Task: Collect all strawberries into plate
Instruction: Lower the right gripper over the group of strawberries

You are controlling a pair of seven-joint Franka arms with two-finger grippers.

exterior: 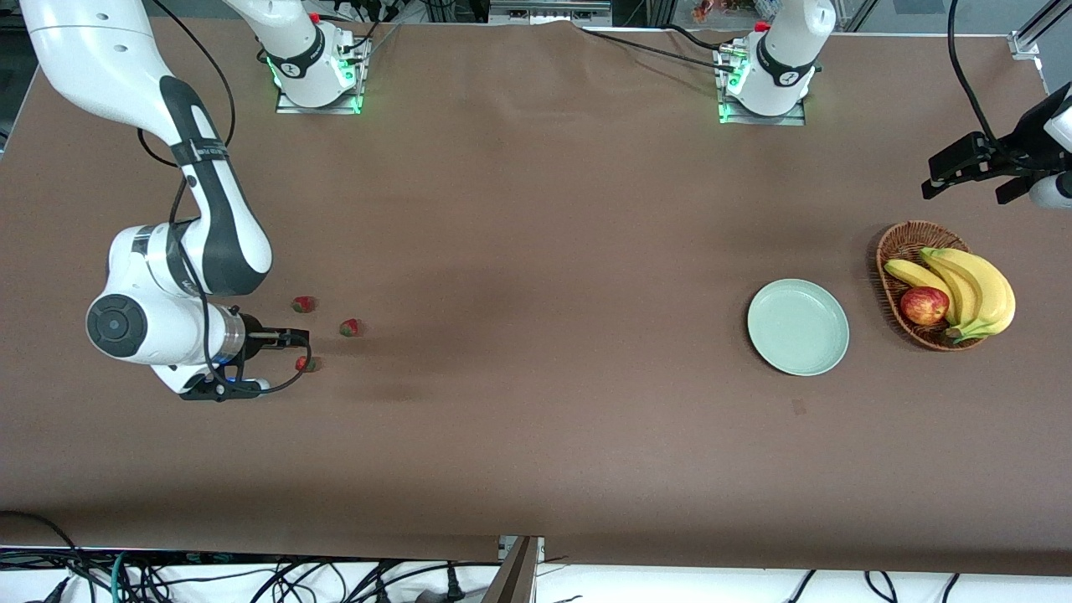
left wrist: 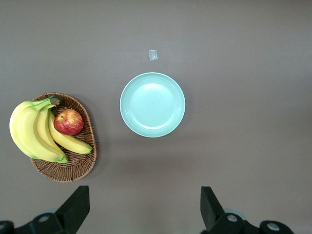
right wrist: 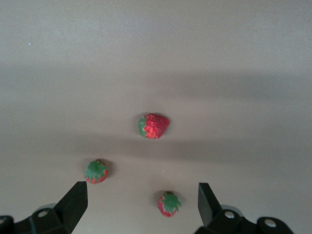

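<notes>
At the right arm's end of the tabletop [exterior: 536, 435], the front view shows three strawberries lying in a loose cluster: one strawberry [exterior: 304, 304] farthest from the camera, a second strawberry [exterior: 350, 327] a little toward the middle of the tabletop, and a third strawberry [exterior: 307, 363] nearest the camera. The right hand [exterior: 295, 350] hangs low just beside that third berry, its fingers spread with nothing between them. Toward the left arm's end, the pale green plate [exterior: 798, 327] sits bare, and just beside it, closer to that end's edge, a wicker basket [exterior: 898, 243] holds bananas [exterior: 971, 289] and an apple [exterior: 924, 305]. The left hand [exterior: 976, 176] waits in the air near that end's edge, over the tabletop by the basket.

In the left wrist view, the plate [left wrist: 152, 104] lies apart from the basket [left wrist: 73, 168], which carries the bananas [left wrist: 34, 131] and the apple [left wrist: 68, 122]. The dark fingers [left wrist: 75, 207] of the left hand [left wrist: 144, 209] stand wide apart.

In the right wrist view, the three berries lie on bare tabletop: one strawberry [right wrist: 154, 126] on its side, the other two [right wrist: 96, 171] [right wrist: 168, 203] with green caps up. The right hand [right wrist: 141, 207] is spread, and the last berry lies between its fingers [right wrist: 207, 202] in this view.
</notes>
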